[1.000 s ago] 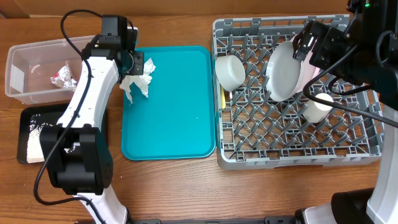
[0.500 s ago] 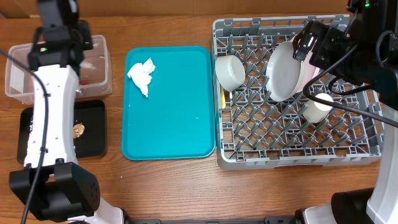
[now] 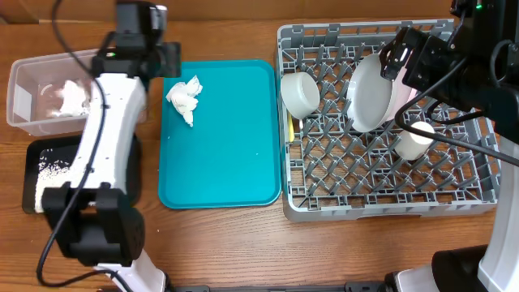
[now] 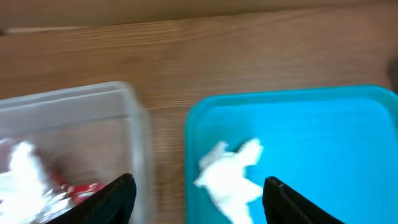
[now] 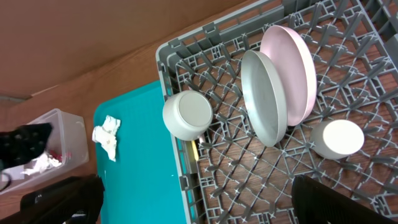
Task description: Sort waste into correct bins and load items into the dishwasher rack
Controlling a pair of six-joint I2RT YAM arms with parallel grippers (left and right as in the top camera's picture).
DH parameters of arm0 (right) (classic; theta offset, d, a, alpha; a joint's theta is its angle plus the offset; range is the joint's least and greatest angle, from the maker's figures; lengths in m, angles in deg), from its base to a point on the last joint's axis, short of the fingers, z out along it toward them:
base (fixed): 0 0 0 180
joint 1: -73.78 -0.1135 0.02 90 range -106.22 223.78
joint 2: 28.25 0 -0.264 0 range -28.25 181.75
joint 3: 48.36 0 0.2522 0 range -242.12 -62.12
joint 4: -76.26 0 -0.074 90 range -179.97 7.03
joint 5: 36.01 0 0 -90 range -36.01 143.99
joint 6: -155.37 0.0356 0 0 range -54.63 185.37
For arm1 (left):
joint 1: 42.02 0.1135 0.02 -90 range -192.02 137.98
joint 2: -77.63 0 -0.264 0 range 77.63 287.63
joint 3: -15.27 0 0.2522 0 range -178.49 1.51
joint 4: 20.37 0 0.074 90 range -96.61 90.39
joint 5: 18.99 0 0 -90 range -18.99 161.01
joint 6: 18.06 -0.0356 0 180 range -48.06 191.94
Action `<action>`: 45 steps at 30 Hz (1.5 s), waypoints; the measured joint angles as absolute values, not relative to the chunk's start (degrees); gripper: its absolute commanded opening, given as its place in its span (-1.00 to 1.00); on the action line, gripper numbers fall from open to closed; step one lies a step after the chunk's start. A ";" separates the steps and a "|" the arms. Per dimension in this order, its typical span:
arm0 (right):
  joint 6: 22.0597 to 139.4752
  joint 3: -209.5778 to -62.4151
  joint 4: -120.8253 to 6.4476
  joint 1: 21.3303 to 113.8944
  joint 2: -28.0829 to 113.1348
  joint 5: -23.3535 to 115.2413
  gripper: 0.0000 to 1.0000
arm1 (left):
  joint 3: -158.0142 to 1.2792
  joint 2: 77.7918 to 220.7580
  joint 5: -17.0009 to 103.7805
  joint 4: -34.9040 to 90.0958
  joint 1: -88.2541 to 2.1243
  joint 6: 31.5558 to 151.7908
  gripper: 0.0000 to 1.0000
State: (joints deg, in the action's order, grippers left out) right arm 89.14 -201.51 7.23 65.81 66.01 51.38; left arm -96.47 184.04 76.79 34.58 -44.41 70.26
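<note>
Well, the big grey rack (image 3: 389, 203) sits just right of the teal tray (image 3: 227, 162), with the bowl (image 3: 300, 93), two plates (image 3: 369, 89) and the cup (image 3: 418, 138) in it. The right gripper (image 5: 196, 186) hangs over that rack, far from the tray's left side. Its fingers (image 5: 56, 199) are spread wide and hold nothing.

The clear tub (image 3: 18, 118) is just left of the tray, with white paper (image 3: 69, 97) and a red wrapper (image 4: 87, 188) inside. The left gripper (image 4: 198, 186) hangs over the tray's far left corner, by the gap between tub and tray. Its fingers (image 4: 118, 199) are apart and look empty, though the wrist view is blurry.

The crumpled napkin (image 3: 185, 97) lies on the tray near that same corner, just below the left gripper and in line with the space between its fingers. Its longer way seems to run along the tray's left edge. The left arm is much nearer, so I think this pick is its job: go straight down, pinch, then carry to the tub.
</note>
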 measured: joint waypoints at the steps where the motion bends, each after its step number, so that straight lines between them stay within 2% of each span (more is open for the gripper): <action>1: 89.14 -201.51 7.19 65.81 66.01 51.40 1.00 | -96.47 185.24 76.79 34.58 -45.85 69.87 0.06; 10: 89.14 -201.51 7.19 65.81 66.01 51.38 1.00 | -96.22 202.49 79.52 32.85 -46.77 71.01 0.29; 11: 89.14 -201.51 7.23 65.81 66.01 51.40 1.00 | -96.22 203.16 79.56 32.42 -46.77 71.03 0.25; 12: 89.14 -201.51 7.23 65.81 66.01 51.40 1.00 | -96.22 203.47 79.34 31.48 -46.77 70.99 0.11; 13: 89.14 -201.51 7.19 65.83 66.01 51.38 1.00 | -96.22 203.56 79.26 31.02 -46.77 70.99 -0.22; 14: 89.16 -201.51 7.21 65.81 66.01 51.40 1.00 | -96.22 203.56 79.08 30.62 -46.77 70.85 -0.71; 15: 89.12 -201.51 7.23 65.81 66.01 51.40 1.00 | -96.22 203.75 78.89 30.67 -46.77 70.99 -0.90; 22: 89.16 -201.51 7.21 65.81 66.01 51.40 1.00 | -97.65 202.90 77.92 39.63 -46.77 71.01 -0.92; 29: 89.12 -201.51 7.19 65.83 66.01 51.35 1.00 | -102.43 182.01 82.86 41.05 -45.83 70.68 -0.92; 32: 89.18 -201.51 7.23 65.81 66.01 51.38 1.00 | -103.50 179.14 86.51 41.18 -43.53 70.50 -0.92; 36: 89.12 -201.51 7.17 65.83 66.01 50.89 1.00 | -103.46 182.90 89.62 37.44 -35.62 70.53 -0.91; 37: 89.12 -201.51 7.21 65.81 66.01 50.79 1.00 | -103.39 184.06 89.44 36.66 -33.92 70.53 -0.59; 38: 89.12 -201.51 7.19 65.83 66.01 50.74 1.00 | -103.31 185.55 88.70 35.65 -32.10 70.53 0.09; 39: 89.14 -201.51 7.21 65.81 66.01 50.74 1.00 | -103.22 186.46 87.80 35.52 -30.86 70.57 0.45; 40: 89.12 -201.51 7.23 65.83 66.01 50.76 1.00 | -103.13 187.12 86.82 35.50 -30.01 70.50 0.67; 41: 89.12 -201.51 7.19 65.81 66.01 50.65 1.00 | -103.09 187.56 85.79 35.58 -29.46 70.48 0.79; 45: 88.92 -201.51 6.97 65.81 65.99 50.20 1.00 | -103.09 188.15 82.86 38.67 -29.33 70.53 0.84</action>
